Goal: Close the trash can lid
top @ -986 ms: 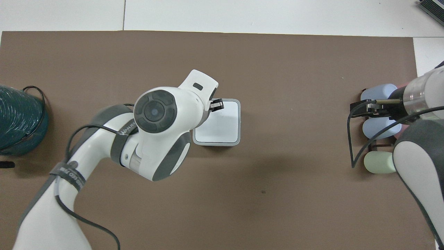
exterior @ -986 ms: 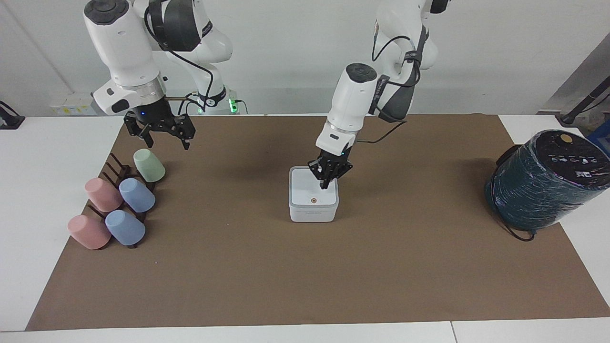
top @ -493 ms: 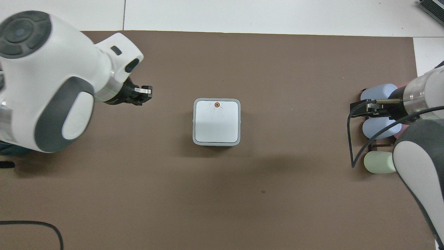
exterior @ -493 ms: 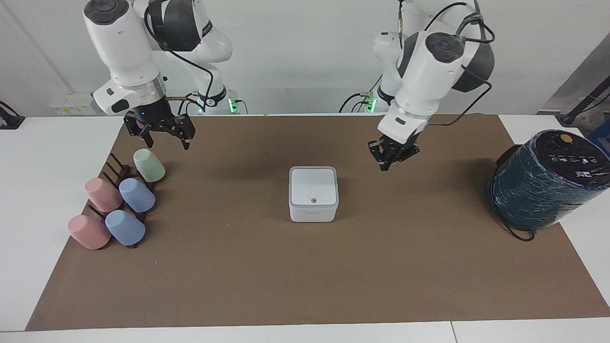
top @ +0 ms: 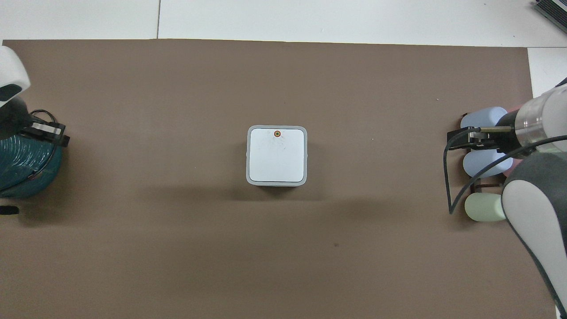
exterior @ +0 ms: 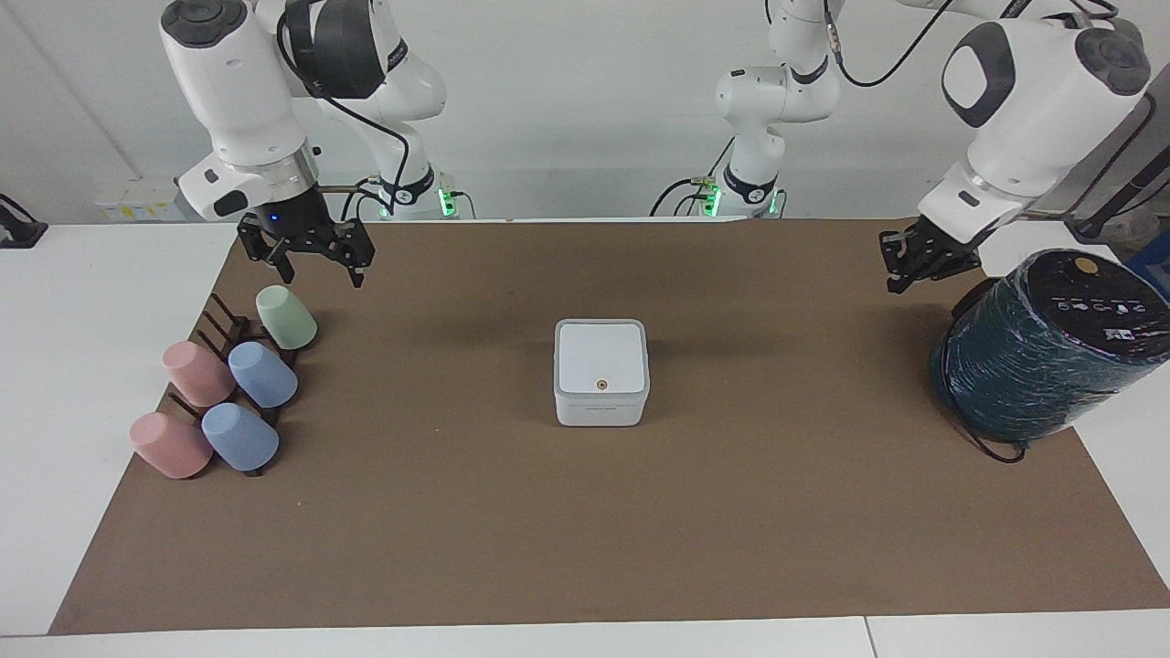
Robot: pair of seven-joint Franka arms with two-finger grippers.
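The small white trash can (exterior: 600,408) stands at the middle of the brown mat; it also shows in the overhead view (top: 276,182). Its lid (exterior: 601,355) lies flat and closed, with the orange-brown dot on top, as the overhead view (top: 277,156) also shows. My left gripper (exterior: 900,271) is shut and empty. It hangs in the air beside the dark teal cylinder, well away from the can, and shows at the edge of the overhead view (top: 46,132). My right gripper (exterior: 316,272) is open and waits above the cup rack.
A large dark teal cylinder (exterior: 1042,356) with a black top stands at the left arm's end of the table. A rack with several pastel cups (exterior: 224,393) lies at the right arm's end. The brown mat (exterior: 585,530) covers most of the table.
My left gripper rose off the lid and swung away toward the left arm's end of the table, up to the teal cylinder. The lid stayed closed. The right arm has not moved.
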